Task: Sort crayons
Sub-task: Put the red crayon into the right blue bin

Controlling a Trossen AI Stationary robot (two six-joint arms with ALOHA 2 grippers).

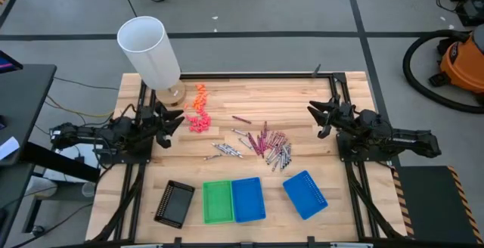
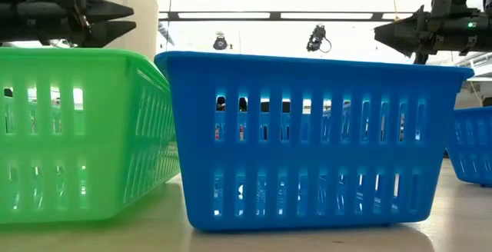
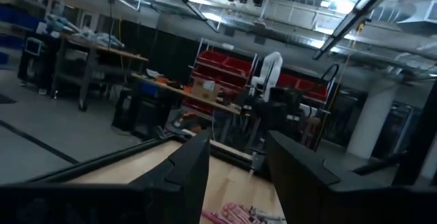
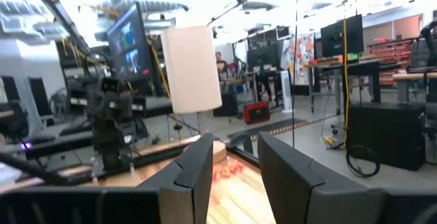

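The crayons (image 1: 265, 144), short silver-grey, magenta-pink and dark sticks, lie scattered in a loose heap on the wooden table's middle; a few show in the left wrist view (image 3: 235, 215). My left gripper (image 1: 179, 119) is open and empty above the table's left side, well left of the heap. My right gripper (image 1: 316, 117) is open and empty above the right side, right of the heap. Both hang high in the low view, the left gripper (image 2: 123, 18) and the right gripper (image 2: 384, 31).
A green tray (image 1: 217, 201) and a blue tray (image 1: 248, 199) stand side by side near the front edge, another blue tray (image 1: 305, 193) to their right, a black tray (image 1: 175, 203) to their left. Chunky orange and pink bits (image 1: 198, 110) and a white lamp (image 1: 150, 50) are at the far left.
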